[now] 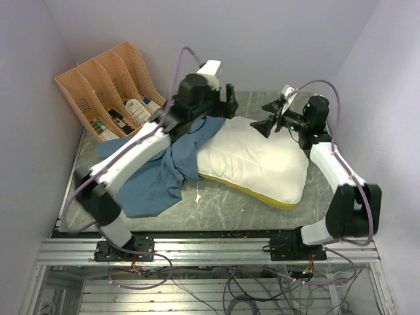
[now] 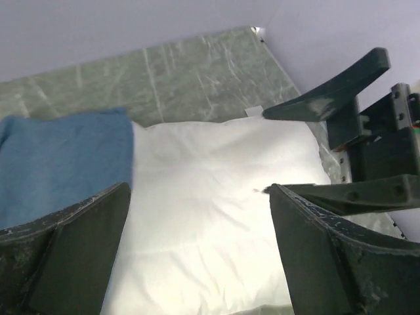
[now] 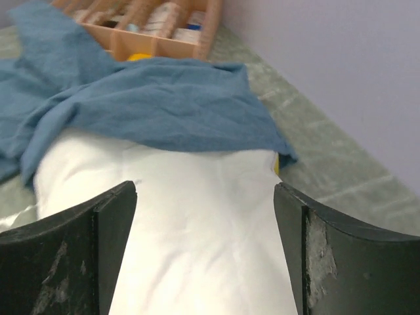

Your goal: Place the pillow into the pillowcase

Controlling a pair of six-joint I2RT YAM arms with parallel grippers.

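We see a cream-white pillow (image 1: 256, 161) edged yellow at six o'clock, a plain blue pillowcase (image 1: 154, 177), a grey-green veined table (image 1: 230, 205).

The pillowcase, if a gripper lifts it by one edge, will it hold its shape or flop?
Probably floppy: the pillowcase lies crumpled in deep folds. It would likely drape, as it sags over the pillow. Probably light, looking like thin cloth.

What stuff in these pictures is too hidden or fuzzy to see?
Top view: the left arm hides part of the pillowcase beside the pillow.
Right wrist view: the pillowcase drapes over the pillow's end; inside or on top, unclear.
The rack's contents: tiny from above, cut off in the right wrist view.
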